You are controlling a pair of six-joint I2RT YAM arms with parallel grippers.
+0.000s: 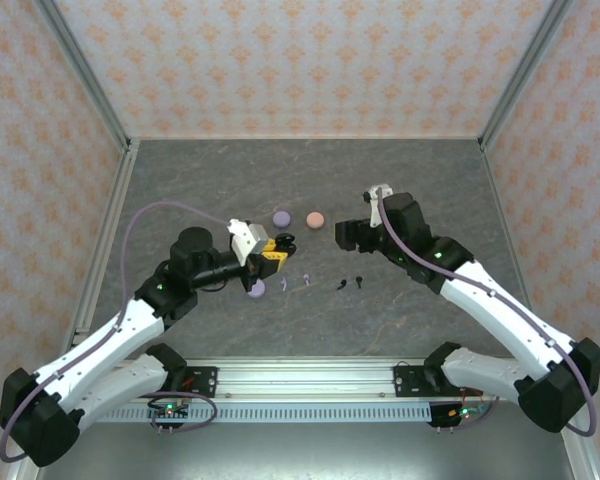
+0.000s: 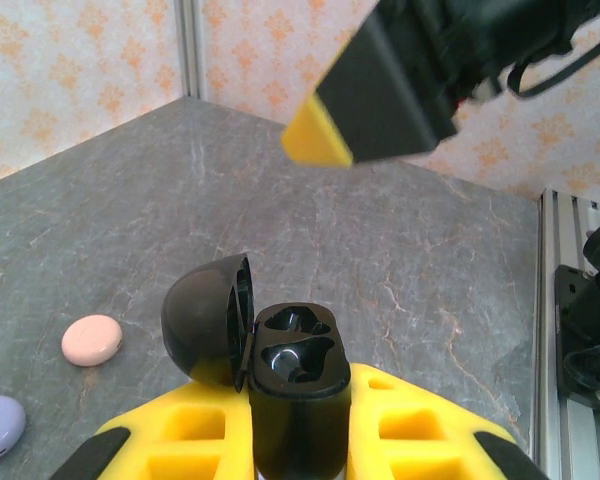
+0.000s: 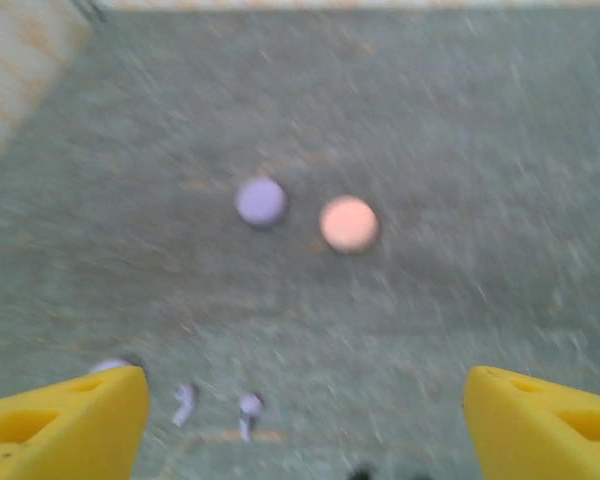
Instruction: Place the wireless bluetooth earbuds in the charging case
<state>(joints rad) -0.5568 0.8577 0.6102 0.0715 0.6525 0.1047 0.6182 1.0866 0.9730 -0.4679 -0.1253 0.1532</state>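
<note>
My left gripper is shut on a black charging case, held upright off the table with its domed lid swung open to the left. Both of its earbud wells look empty. On the table lie two lavender earbuds and two black earbuds. My right gripper hovers open above and behind them, nothing between its yellow fingers. The blurred right wrist view shows the lavender earbuds near its lower edge.
A closed lavender case and a closed pink case sit at mid-table behind the grippers. Another lavender case lies below my left gripper. Patterned walls enclose the table on three sides.
</note>
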